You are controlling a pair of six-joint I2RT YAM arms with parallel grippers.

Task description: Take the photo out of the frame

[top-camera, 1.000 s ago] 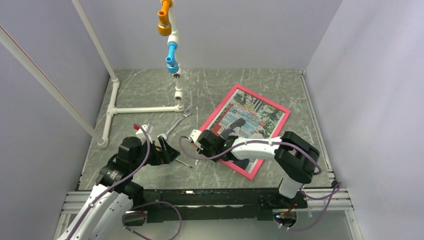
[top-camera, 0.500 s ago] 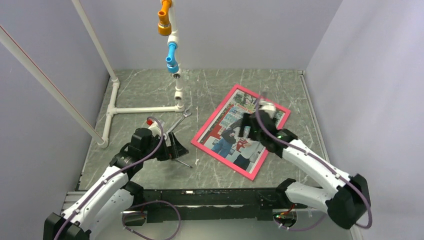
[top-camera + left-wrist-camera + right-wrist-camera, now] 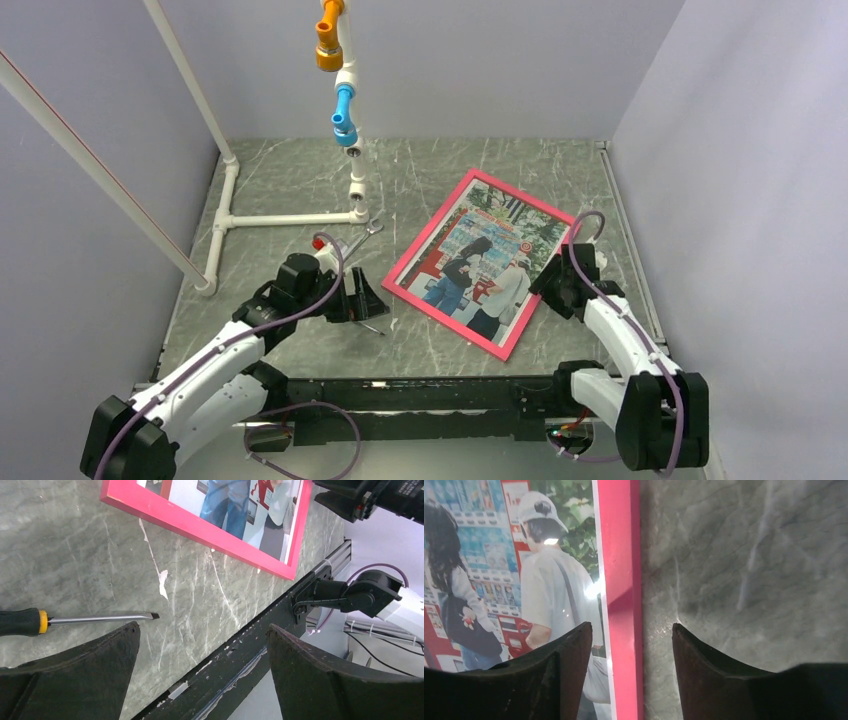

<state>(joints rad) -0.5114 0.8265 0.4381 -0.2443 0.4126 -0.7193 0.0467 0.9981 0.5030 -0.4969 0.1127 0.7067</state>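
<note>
The pink-red frame lies flat on the table right of centre, with the photo face up inside it. My right gripper is open at the frame's right edge. In the right wrist view it straddles the pink border, one finger over the photo and the other over bare table. My left gripper hangs wide open left of the frame and holds nothing. In the left wrist view it sits above the table's front part, with the frame's near corner ahead.
A screwdriver lies just beside my left fingers, and a wrench lies behind them. The white pipe structure with orange and blue fittings stands at the back left. The black front rail runs along the table's near edge.
My right arm swung from the frame's left side, across the photo, to its right edge, and its jaws opened. My left gripper crept a little to the right, still open.
</note>
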